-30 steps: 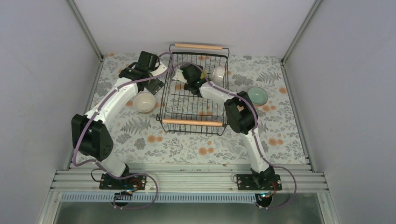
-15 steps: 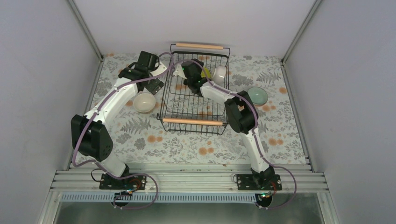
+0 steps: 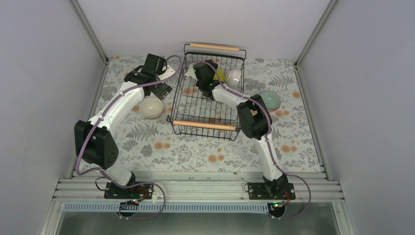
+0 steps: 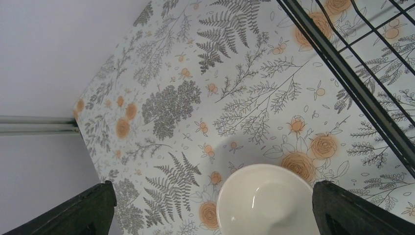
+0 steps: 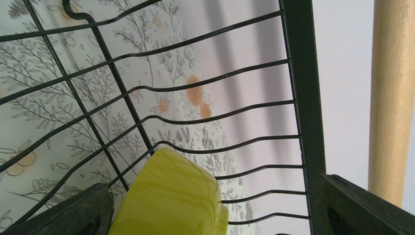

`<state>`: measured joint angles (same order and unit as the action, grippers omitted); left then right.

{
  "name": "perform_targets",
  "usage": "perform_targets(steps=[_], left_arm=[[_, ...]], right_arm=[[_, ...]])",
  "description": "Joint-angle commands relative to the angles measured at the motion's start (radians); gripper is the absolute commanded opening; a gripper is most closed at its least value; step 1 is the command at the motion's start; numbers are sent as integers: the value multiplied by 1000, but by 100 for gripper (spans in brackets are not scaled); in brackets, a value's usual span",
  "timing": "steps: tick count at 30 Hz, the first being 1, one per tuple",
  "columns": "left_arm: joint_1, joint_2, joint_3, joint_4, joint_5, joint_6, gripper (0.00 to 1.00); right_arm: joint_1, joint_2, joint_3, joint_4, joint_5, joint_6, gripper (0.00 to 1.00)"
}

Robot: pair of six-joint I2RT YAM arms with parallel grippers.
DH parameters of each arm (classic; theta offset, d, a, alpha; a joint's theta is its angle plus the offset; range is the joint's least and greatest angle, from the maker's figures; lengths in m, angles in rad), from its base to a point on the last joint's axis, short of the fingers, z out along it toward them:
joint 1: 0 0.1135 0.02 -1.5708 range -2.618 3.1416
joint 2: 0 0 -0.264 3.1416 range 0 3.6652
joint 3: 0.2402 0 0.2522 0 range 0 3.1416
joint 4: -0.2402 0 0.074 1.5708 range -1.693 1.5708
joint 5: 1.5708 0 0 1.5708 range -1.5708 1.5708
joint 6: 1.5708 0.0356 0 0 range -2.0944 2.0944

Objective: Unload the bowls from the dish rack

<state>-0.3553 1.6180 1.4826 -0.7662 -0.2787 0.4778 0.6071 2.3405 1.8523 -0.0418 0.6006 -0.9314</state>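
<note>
The black wire dish rack (image 3: pixel 205 105) with two wooden handles stands at the table's middle. A yellow bowl (image 3: pixel 220 75) and a white bowl (image 3: pixel 234 75) lie at its far end. My right gripper (image 3: pixel 209 74) is inside the rack, open, with the yellow bowl (image 5: pixel 169 196) between its spread fingers (image 5: pixel 68 210), close to the rack's far wall (image 5: pixel 298 98). My left gripper (image 3: pixel 163 90) hangs open left of the rack, above a cream bowl (image 3: pixel 150 107) on the table. That bowl (image 4: pixel 266 200) shows between the open fingers (image 4: pixel 83 210).
A teal bowl (image 3: pixel 269 100) sits on the floral tablecloth right of the rack. The rack's far wooden handle (image 5: pixel 391 98) is just beyond my right gripper. The rack's left side (image 4: pixel 352 73) runs close to my left gripper. Grey walls enclose the table.
My right gripper has moved toward the rack's far wall, up to the yellow bowl. The rack has shifted slightly away and to the right. The left arm has hardly moved.
</note>
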Motion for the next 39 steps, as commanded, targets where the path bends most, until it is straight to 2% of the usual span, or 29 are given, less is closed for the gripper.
perform_targets(steps=[1, 16, 18, 22, 24, 26, 28, 30, 39], left_arm=[[-1, -14, 30, -8, 12, -8, 100], [-2, -21, 55, -31, 21, -8, 100], [-2, -20, 59, -33, 23, -8, 100], [-2, -17, 68, -41, 30, -10, 100], [-3, -15, 71, -44, 30, -10, 100], [-4, -16, 72, -46, 28, -10, 100], [-3, -18, 69, -48, 27, -10, 100], [-4, -18, 65, -47, 26, -11, 100], [-7, -21, 62, -53, 29, -18, 100]], right_arm=[[-19, -51, -9, 25, 117, -2, 100], [-30, -68, -41, 114, 306, -93, 100], [-35, -59, -22, 94, 318, -82, 100], [-52, -30, 50, -54, 306, 14, 100], [-60, -23, 47, -55, 310, 23, 100], [-65, -21, 42, -62, 300, 39, 95], [-68, -19, 48, -84, 283, 61, 83], [-73, -8, 68, -118, 272, 85, 75], [-99, 11, 145, -246, 158, 199, 74]])
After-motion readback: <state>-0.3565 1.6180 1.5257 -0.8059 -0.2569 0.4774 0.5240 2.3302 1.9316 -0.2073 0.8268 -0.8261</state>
